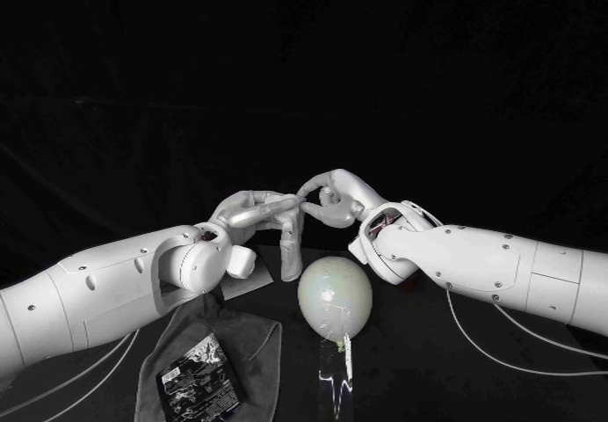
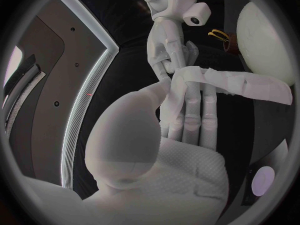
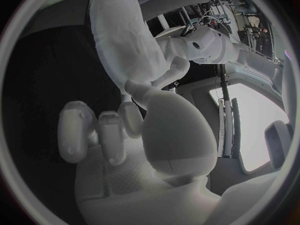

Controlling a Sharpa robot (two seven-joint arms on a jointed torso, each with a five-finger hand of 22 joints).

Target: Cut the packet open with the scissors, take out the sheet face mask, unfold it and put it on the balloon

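Presently, the packet (image 1: 197, 374) lies on a grey cloth (image 1: 254, 336) at the left of the surface. The left hand (image 1: 260, 215) pinches the mask (image 2: 240, 83), a folded white strip draped across its fingers. The right hand (image 1: 340, 198) meets that strip's end; whether it grips cannot be told. The balloon (image 1: 336, 299) lies below both hands. Judgement: the mask is probably damp, limp and easily torn; take hold at opposite edges, not the middle.
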